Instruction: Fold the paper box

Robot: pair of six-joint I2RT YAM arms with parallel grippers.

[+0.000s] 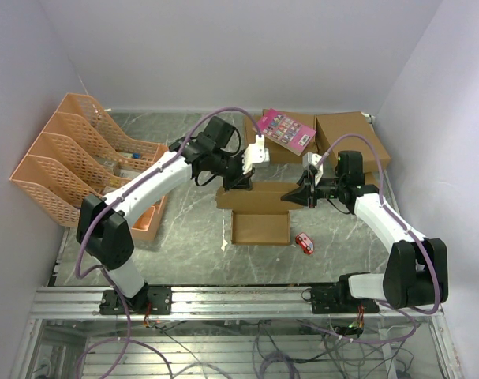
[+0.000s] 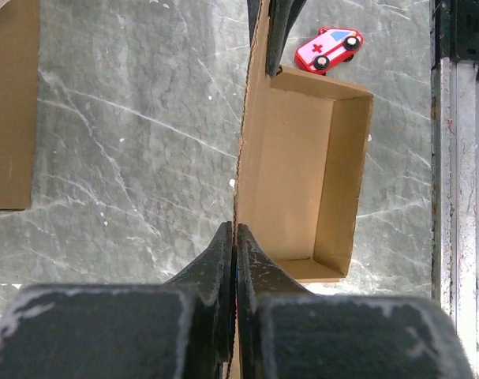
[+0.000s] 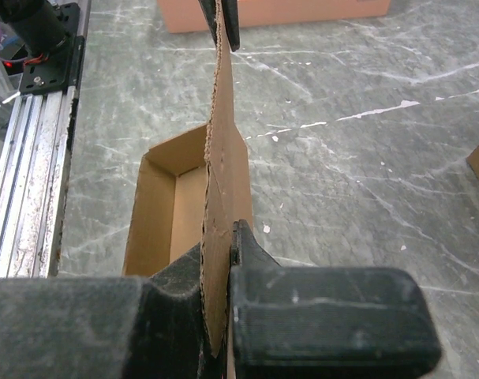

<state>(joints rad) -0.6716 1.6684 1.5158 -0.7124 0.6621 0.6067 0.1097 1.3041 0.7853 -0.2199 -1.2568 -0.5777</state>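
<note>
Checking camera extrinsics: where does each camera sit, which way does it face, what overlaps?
Top external: above and behind the bases, looking down; both arms, left gripper and right gripper on the paper box.
Left wrist: looking down its shut fingers at the box's upright flap and a toy ambulance.
Right wrist: faces that flap edge-on past its own fingers.
Shared: both wrists see the box tray.

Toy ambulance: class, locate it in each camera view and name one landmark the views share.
Top external: toy ambulance lower centre-right, just right of the paper box.
Left wrist: top right, just beyond the box's tray.
Right wrist: not in view.
Shared landmark: the paper box's open tray.
</note>
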